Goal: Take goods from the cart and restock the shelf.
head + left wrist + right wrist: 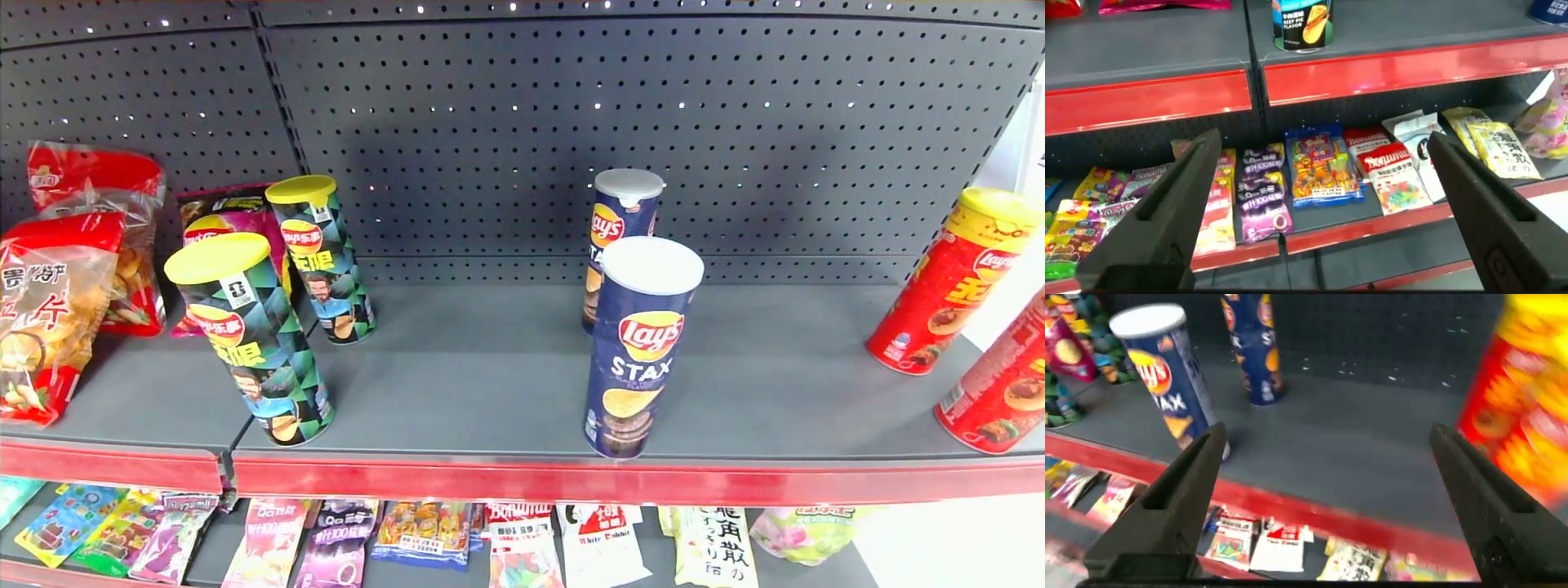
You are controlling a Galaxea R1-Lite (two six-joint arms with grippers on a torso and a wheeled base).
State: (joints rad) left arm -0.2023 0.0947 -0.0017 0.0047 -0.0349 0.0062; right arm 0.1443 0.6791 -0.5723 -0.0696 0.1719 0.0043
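Grey metal forms the shelf (pixel 490 384) to be restocked. It has one wide bare stretch between the green-patterned cans and the navy cans, and another between the navy cans and the red cans. Neither arm holds any goods. The left tool (pixel 1323 139) is spread wide with nothing between its fingers and faces the lower shelf (pixel 1372 233). The right tool (pixel 1327 433) is spread just as wide and just as bare, level with the shelf's red front lip (pixel 571 478).

The main risk, as I judge it, is toppling. Every can here is tall and narrow, so a brush from an arm or an open finger could tip one. The front navy can (pixel 642 343) stands close to the lip and could roll off. In the right wrist view it sits near one finger while a red can (pixel 1527 400) looms near the other, so a wide spread leaves little margin on either side.

A second risk is setting new stock against a standing can and pushing it into the one behind it.

At the left end are the snack bags (pixel 49 310). Next come the front green-patterned can (pixel 249 339) and the rear one (pixel 322 257). The rear navy can (pixel 618 237) stands near the pegboard back, and two red cans (pixel 951 282) sit at the right end. Below them lie small packets (pixel 424 535).
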